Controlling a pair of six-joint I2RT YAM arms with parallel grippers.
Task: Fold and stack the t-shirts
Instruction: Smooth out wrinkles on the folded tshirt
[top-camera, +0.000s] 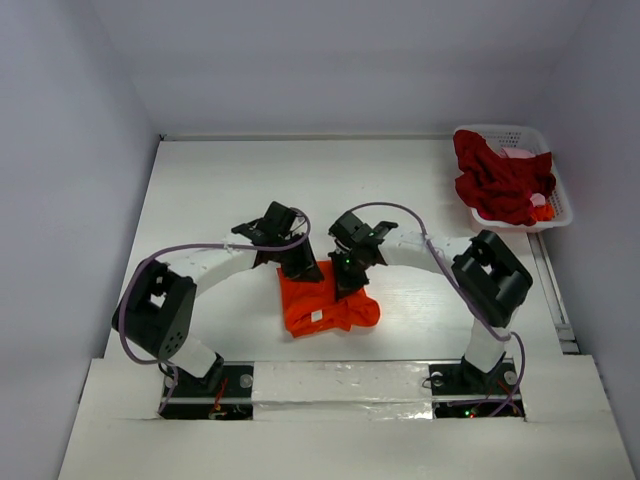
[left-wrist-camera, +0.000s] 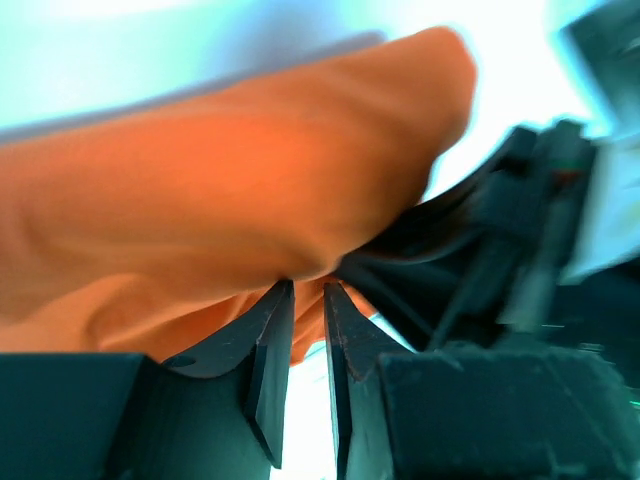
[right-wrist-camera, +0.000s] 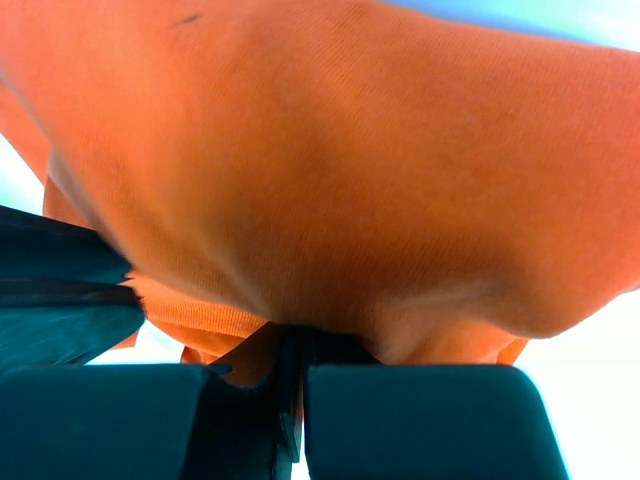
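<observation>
Well, from above the orange shirt (top-camera: 325, 305) lies bunched on the desk (top-camera: 220, 190), with the left hand (top-camera: 298, 262) and right hand (top-camera: 345, 278) at its far edge. The crimson shirt (top-camera: 500, 180) fills the basket (top-camera: 500, 129), far right. Left wrist: nearly closed fingers (left-wrist-camera: 268, 340) pinch orange cloth. Right wrist: that hand is clamped on it too.

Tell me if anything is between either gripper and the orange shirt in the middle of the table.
Nothing visible is. The right gripper is shut on a fold of the orange-red t-shirt, and the left gripper pinches its cloth at the tips of its fingers. The crimson t-shirt lies apart in the basket.
</observation>
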